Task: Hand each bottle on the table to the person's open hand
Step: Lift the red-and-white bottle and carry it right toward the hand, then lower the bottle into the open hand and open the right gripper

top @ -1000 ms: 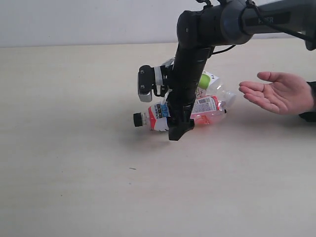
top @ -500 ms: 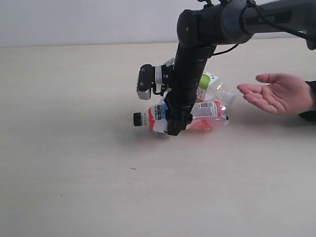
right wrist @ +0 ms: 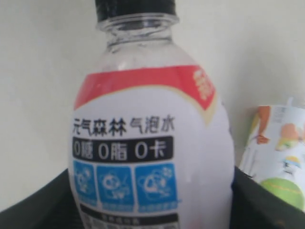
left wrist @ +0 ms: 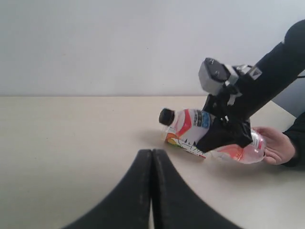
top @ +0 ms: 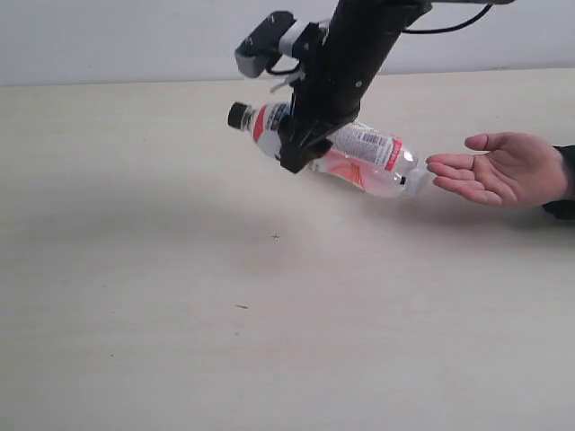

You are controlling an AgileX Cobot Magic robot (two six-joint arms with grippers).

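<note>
My right gripper [top: 305,144] is shut on the red-and-white bottle [top: 368,153] with a black cap and holds it in the air, tilted, above the table [top: 180,314]. The bottle's clear base is close to the fingertips of the person's open hand [top: 503,171], palm up at the right. In the right wrist view this bottle [right wrist: 147,143] fills the frame between the dark fingers [right wrist: 271,205]. A second bottle, with a green-apple label [right wrist: 279,152], lies beside and below it [left wrist: 186,143]. My left gripper [left wrist: 152,157] is shut and empty, high over the table, well short of both.
The right arm [top: 359,36] comes down from the top of the exterior view over the back of the table. A pale wall [top: 135,36] runs behind the far edge. A few tiny dark specks [top: 241,306] mark the tabletop.
The right gripper has closed on the red-and-white bottle and lifted it off the table, cap end raised. The hand has stayed in place and the left gripper has stayed shut.
</note>
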